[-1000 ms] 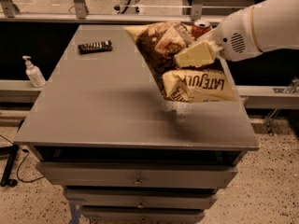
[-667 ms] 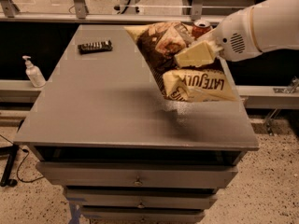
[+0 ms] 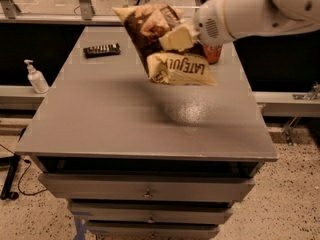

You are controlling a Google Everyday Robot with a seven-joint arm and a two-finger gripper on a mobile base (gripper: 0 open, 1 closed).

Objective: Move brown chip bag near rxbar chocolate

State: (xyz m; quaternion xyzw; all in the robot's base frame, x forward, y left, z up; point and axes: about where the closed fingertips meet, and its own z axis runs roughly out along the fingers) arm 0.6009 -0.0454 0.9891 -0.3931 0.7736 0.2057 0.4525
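Observation:
The brown chip bag hangs in the air over the middle-back of the grey table, tilted, with its "LATE JULY" end lowest. My gripper comes in from the upper right on a white arm and is shut on the bag's upper middle. The rxbar chocolate is a small dark bar with pale lettering lying flat at the table's back left, well left of the bag and apart from it.
A red cola can stands at the back right, partly hidden behind the bag and arm. A white pump bottle stands on a ledge left of the table. Drawers sit below the front edge.
The arm has carried the bag a little to the left and toward the table's back, closer to the dark bar. The bar and can have not moved.

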